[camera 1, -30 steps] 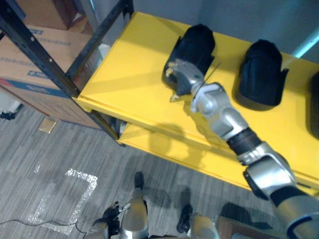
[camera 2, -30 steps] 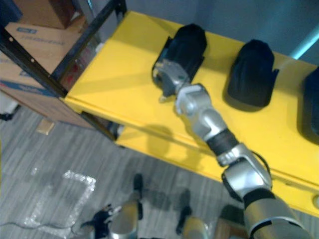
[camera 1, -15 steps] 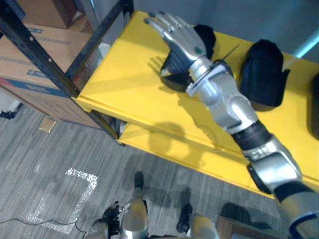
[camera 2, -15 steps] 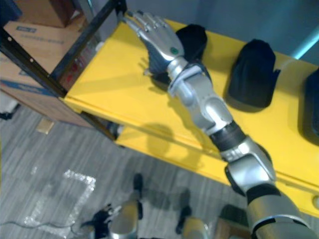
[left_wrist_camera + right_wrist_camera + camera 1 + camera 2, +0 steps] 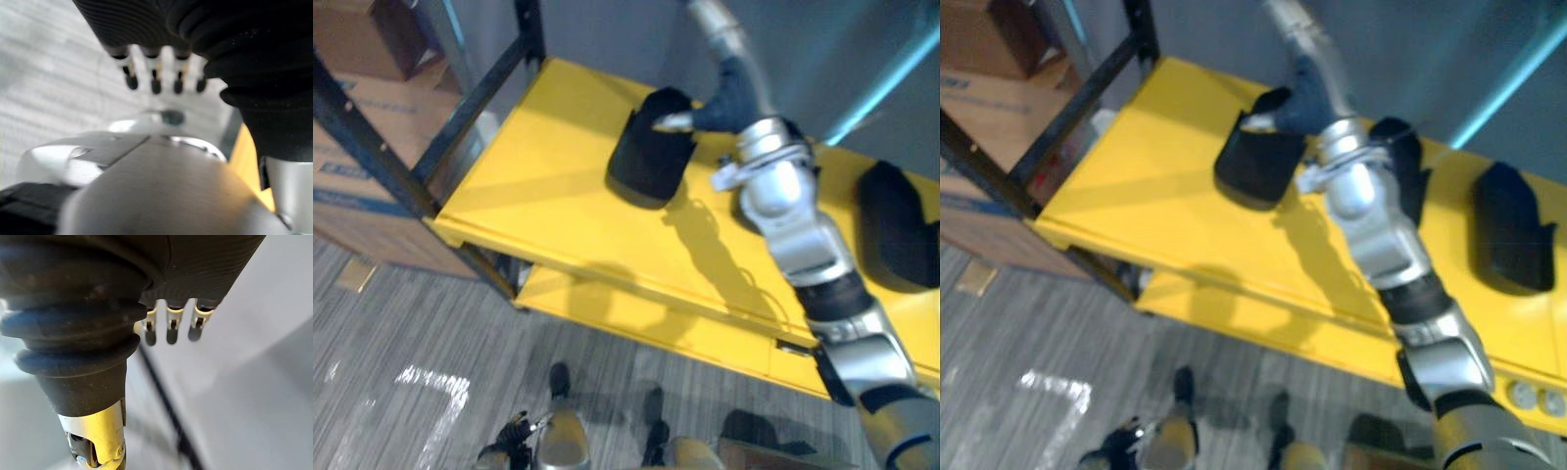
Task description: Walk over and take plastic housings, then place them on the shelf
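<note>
Three black plastic housings on the top tier of the yellow shelf, none of them in a hand. Left housing near the shelf's left end, standing on the yellow board close to its back edge. Middle housing around the shelf's midpoint, half hidden behind the right arm. Right housing further toward the shelf's right end, well apart from the other two.

Right arm reaching in across the shelf's front edge and up over the top tier. Right hand high above the shelf's back edge, between the left and middle housings, fingers stretched out straight and running up past the frame's top, gripping nothing. Thumb stuck out sideways, its tip showing in front of the left housing's upper end (touching or just passing in front: cannot tell). Same open spread in the right wrist view, with a short row of dark fingertips past the ribbed cover and nothing between them.

Left hand low, in front of the shelf, over the grey floor; fingers loose in a row, empty.

Below the shelf's top tier, a second yellow tier. At the shelf's left end, a black rack upright, and beyond it cardboard boxes.
</note>
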Available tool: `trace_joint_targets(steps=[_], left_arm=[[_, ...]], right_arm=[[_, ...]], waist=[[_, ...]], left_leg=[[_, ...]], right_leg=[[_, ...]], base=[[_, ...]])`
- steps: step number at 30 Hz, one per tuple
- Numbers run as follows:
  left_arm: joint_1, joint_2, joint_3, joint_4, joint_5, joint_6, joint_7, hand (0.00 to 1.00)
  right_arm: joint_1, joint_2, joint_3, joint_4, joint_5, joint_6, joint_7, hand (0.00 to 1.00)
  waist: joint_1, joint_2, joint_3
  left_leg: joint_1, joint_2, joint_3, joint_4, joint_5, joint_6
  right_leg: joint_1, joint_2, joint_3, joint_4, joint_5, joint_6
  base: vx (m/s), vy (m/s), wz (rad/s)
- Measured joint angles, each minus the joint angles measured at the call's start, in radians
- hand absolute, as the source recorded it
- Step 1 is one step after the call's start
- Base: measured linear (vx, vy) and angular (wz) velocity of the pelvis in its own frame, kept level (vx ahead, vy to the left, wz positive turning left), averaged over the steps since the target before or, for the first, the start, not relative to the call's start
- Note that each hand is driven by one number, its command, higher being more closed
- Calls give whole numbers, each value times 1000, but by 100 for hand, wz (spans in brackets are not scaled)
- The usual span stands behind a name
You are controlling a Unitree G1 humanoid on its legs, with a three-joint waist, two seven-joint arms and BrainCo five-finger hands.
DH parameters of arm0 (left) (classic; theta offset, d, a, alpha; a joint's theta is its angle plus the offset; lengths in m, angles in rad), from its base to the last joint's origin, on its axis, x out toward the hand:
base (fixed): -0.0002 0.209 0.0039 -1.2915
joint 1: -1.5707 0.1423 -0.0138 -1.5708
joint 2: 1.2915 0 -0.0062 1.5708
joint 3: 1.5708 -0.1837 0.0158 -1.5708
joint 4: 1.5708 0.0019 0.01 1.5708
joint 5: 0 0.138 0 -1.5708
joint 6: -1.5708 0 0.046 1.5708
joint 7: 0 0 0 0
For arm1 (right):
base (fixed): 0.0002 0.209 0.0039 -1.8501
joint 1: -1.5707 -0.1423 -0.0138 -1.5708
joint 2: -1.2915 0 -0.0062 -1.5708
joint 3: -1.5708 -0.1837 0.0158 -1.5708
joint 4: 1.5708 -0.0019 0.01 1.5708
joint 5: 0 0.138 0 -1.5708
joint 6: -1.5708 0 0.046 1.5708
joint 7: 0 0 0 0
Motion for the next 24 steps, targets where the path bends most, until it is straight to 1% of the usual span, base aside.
trace_joint_targets(steps=[1,2,3,5,7,8,9,10,11,12,13,14,15,16,17,19,20,21,23,24], left_arm=[[9,-7,14,7,0,-1,10,0],[12,-9,15,28,0,-2,14,0],[16,-9,19,31,0,-2,14,0],[27,-30,54,50,0,-5,16,0],[37,-48,87,68,0,-9,22,0],[43,-54,95,69,0,-10,22,0],[57,-63,109,70,1,-13,23,0],[71,-72,124,70,1,-18,26,0],[79,-75,129,70,1,-23,28,0],[88,-76,139,70,1,-24,30,0],[89,-77,151,70,1,-24,31,0],[92,-76,153,70,1,-23,31,0],[99,-75,154,70,1,-23,31,0],[97,-76,154,67,1,-21,32,0],[97,-77,154,65,1,-21,32,0],[95,-83,154,62,1,-19,32,0],[92,-84,152,61,1,-13,32,0],[89,-84,150,61,1,-8,32,0],[80,-85,147,62,1,3,32,0],[78,-85,144,62,1,6,32,0]], right_arm=[[67,-15,-97,-33,58,-18,0,0],[135,-36,-189,-59,102,-32,-3,0],[165,-46,-232,-62,116,-44,-6,0],[269,-66,-372,-63,140,-78,-31,0],[386,-65,-506,-60,147,-115,-68,0],[426,-64,-543,-54,151,-127,-78,0],[518,-49,-621,-33,154,-147,-95,0],[591,-15,-685,7,174,-175,-114,0],[626,10,-715,34,188,-185,-125,0],[683,65,-762,92,215,-192,-136,0],[733,123,-784,165,242,-192,-143,0],[759,153,-790,204,255,-191,-144,0],[811,217,-790,276,279,-190,-145,0],[858,283,-789,331,299,-186,-141,0],[874,311,-784,356,308,-182,-137,0],[909,381,-740,457,327,-156,-111,0],[918,405,-718,530,327,-147,-89,0],[918,413,-706,566,327,-141,-77,0],[915,428,-643,704,318,-105,-7,0],[915,435,-615,750,315,-97,14,0]], waist=[[-16,4,-25],[-43,17,-54],[-54,24,-65],[-74,48,-100],[-106,68,-129],[-109,67,-133],[-124,75,-153],[-137,81,-168],[-150,81,-173],[-164,79,-178],[-168,77,-178],[-174,74,-177],[-186,70,-179],[-190,71,-179],[-190,71,-179],[-189,75,-180],[-189,77,-180],[-188,77,-179],[-181,79,-173],[-179,80,-173]], left_leg=[[12,9,21,-1,-3,-3],[13,21,28,-1,-7,-8],[17,27,35,-1,-10,-11],[43,55,77,-1,-20,-19],[54,73,102,-1,-27,-28],[60,78,108,-1,-28,-29],[65,83,128,-1,-31,-33],[68,83,132,-1,-32,-34],[68,83,136,-1,-32,-35],[69,84,154,-1,-32,-35],[75,82,169,-1,-34,-38],[81,80,178,-1,-36,-38],[87,74,183,-1,-41,-38],[94,66,190,-1,-45,-35],[98,64,198,0,-48,-34],[116,55,222,0,-58,-33],[121,49,226,-1,-63,-32],[122,46,227,-1,-64,-32],[134,36,230,-1,-69,-30],[138,32,228,-1,-72,-28]], right_leg=[[0,7,23,-9,7,-3],[-3,14,33,-14,12,-8],[-3,20,40,-18,15,-11],[-3,41,85,-33,28,-21],[-5,55,101,-48,24,-22],[-6,58,110,-52,24,-21],[-5,62,123,-61,24,-21],[-7,63,132,-62,23,-21],[-10,62,135,-62,24,-20],[-18,61,145,-61,25,-18],[-23,60,159,-60,30,-11],[-22,56,161,-59,31,-9],[-21,49,164,-55,31,-9],[-20,41,170,-51,31,-9],[-20,39,176,-51,31,-10],[-19,32,194,-46,32,-7],[-19,23,196,-43,31,-5],[-18,23,196,-42,30,-5],[-6,8,196,-45,28,-2],[1,7,193,-47,23,-5]], base=[[-3,-32,-52],[-20,-41,-43],[-30,-46,-50],[-37,-50,-57],[-47,-64,-34],[-19,-52,-39],[20,-38,-34],[29,-28,-26],[36,-7,-20],[39,9,-31],[44,18,-31],[39,22,-27],[41,30,-15],[46,40,-15],[45,40,-20],[37,33,-23],[32,38,-12],[21,32,-4],[11,17,1],[22,24,6]])
